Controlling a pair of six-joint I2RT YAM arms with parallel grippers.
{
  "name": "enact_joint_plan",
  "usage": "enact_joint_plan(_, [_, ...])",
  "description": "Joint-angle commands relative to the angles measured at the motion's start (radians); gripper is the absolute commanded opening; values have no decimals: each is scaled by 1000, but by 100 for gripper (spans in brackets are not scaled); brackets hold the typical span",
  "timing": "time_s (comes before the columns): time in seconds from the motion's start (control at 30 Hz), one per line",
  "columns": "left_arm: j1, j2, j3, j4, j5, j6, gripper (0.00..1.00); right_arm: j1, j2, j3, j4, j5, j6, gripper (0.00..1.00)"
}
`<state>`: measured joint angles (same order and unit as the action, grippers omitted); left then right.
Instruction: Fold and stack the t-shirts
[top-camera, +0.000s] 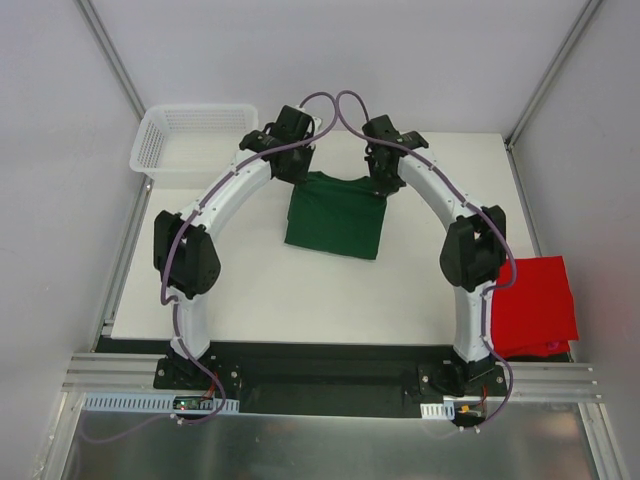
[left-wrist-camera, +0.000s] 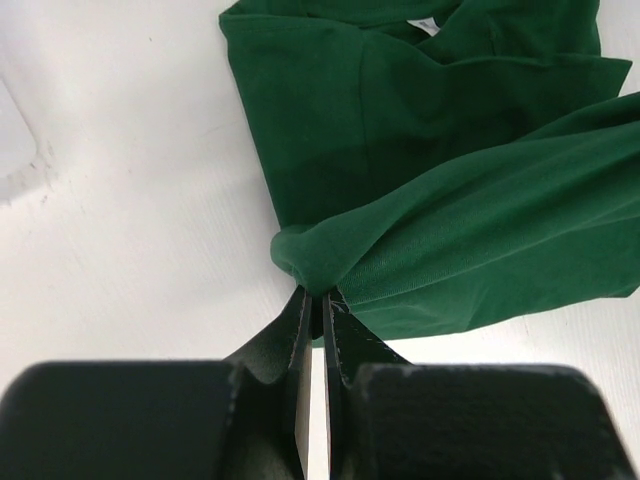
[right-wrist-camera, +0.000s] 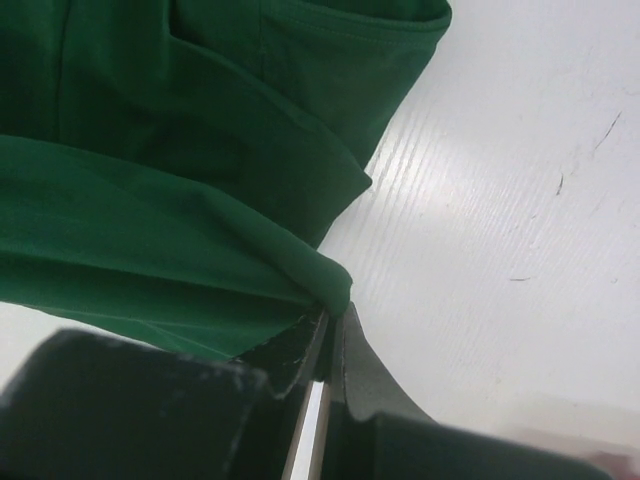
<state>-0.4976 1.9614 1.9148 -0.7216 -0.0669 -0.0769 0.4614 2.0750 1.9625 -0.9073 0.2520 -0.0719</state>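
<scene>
One white plastic mesh basket (top-camera: 190, 140) sits at ten o'clock. Of two soft shirts, the green t-shirt (top-camera: 335, 215) lies mid-scene, folded roughly rectangular. The left gripper (left-wrist-camera: 318, 298) is clamped on one bunched far corner and the right gripper (right-wrist-camera: 333, 318) on the other. The red t-shirt (top-camera: 535, 305) lies flat at four o'clock.

Brightly, evenly lit from above. Faint soft shadows on the white table (top-camera: 300, 295). Crisp overhead; dark and blurred nearest the lens in both wrist views.
</scene>
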Motion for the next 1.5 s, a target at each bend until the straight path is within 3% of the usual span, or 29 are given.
enact_joint_plan(0.0, [34, -4, 90, -30, -30, 45, 0, -32, 23, 124, -77, 15, -34, 1])
enact_joint_plan(0.9, [108, 289, 415, -61, 85, 90, 2, -156, 246, 351, -70, -134, -58, 2])
enact_joint_plan(0.93, [108, 292, 421, -61, 85, 89, 5, -158, 250, 352, -68, -140, -57, 4])
enact_joint_plan(1.03, [114, 307, 437, -59, 85, 91, 18, -158, 266, 360, -58, -160, -58, 33])
enact_joint_plan(1.07, [116, 313, 438, -61, 87, 92, 49, -158, 269, 358, -54, -160, -57, 54])
enact_joint_plan(1.13, [117, 317, 440, -61, 81, 91, 99, -158, 261, 337, -39, -151, -46, 81])
enact_joint_plan(1.17, [117, 315, 438, -59, 76, 92, 99, -156, 252, 322, -28, -145, -42, 96])
enact_joint_plan(1.3, [117, 283, 383, -58, 72, 78, 99, -145, 108, 94, 111, -117, -23, 96])
enact_joint_plan(1.47, [114, 219, 264, -58, 94, 6, 99, -101, 7, -63, 169, -109, -19, 96])
